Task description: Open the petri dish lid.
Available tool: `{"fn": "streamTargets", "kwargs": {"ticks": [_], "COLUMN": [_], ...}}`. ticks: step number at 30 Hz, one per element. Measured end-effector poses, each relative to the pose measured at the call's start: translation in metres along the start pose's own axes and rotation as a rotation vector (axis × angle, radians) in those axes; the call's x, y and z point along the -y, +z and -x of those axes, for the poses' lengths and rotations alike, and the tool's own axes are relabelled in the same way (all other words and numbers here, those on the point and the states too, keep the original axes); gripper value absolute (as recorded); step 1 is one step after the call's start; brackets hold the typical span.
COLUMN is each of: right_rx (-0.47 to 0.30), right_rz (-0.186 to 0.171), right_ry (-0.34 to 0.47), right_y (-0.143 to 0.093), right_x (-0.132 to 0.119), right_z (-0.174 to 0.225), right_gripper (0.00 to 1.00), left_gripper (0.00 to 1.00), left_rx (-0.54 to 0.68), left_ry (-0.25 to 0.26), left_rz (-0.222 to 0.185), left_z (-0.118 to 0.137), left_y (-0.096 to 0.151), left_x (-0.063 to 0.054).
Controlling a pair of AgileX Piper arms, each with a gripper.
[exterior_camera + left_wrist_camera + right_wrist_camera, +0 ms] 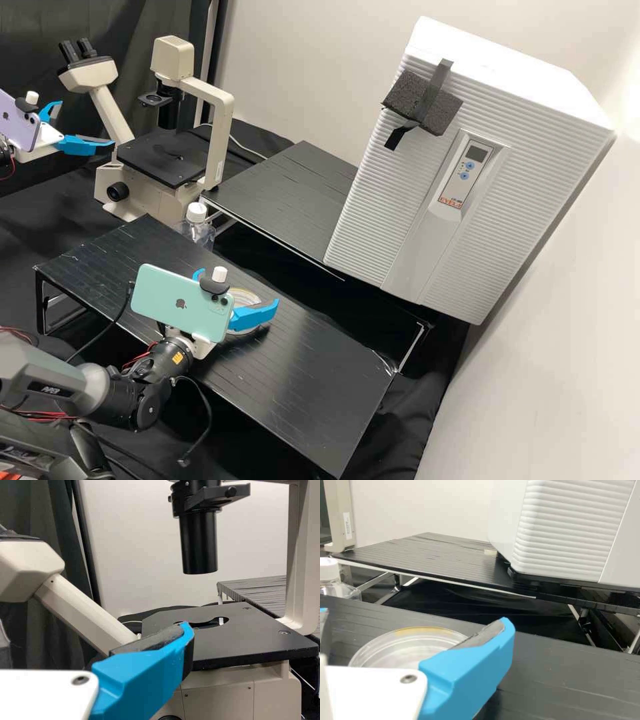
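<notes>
Petri dish [410,649] lies flat on the desk [320,380], between the right tool's [238,288] spread fingers. Left tool [87,123] hangs near the microscope [220,127], fingers apart, well apart from the dish.

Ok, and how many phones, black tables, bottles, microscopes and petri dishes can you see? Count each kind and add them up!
Phones: 2 (purple phone, green phone)
Black tables: 2 (front table, back table)
Bottle: 1
Microscope: 1
Petri dish: 1
Total: 7
</notes>
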Motion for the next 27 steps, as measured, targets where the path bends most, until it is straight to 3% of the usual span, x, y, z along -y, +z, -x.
{"fn": "streamTargets", "kwargs": {"ticks": [13,18,19,23,27], "right_rx": [-0.003,-0.005,-0.006,-0.016,-0.028], "right_rz": [-0.043,-0.034,-0.034,-0.026,0.010], "right_ry": [0.021,0.027,0.027,0.038,0.048], "right_y": [0.0020,0.0014,0.0010,-0.0021,-0.0077], "right_x": [-0.0004,-0.0006,-0.0004,0.0004,0.0006], "right_z": [-0.0033,-0.0036,-0.0038,-0.0051,-0.0041], "right_gripper": [0.00,0.00,1.00,1.00,1.00], "left_gripper": [1.00,1.00,1.00,1.00,1.00], "left_rx": [0.000,0.000,0.000,0.000,0.000], "left_ry": [0.000,0.000,0.000,0.000,0.000], "left_rz": [0.000,0.000,0.000,0.000,0.000], "left_z": [0.0000,0.0000,0.0000,0.0000,0.0000], "left_y": [0.0000,0.0000,0.0000,0.0000,0.0000], "left_x": [0.0000,0.0000,0.0000,0.0000,0.0000]}}
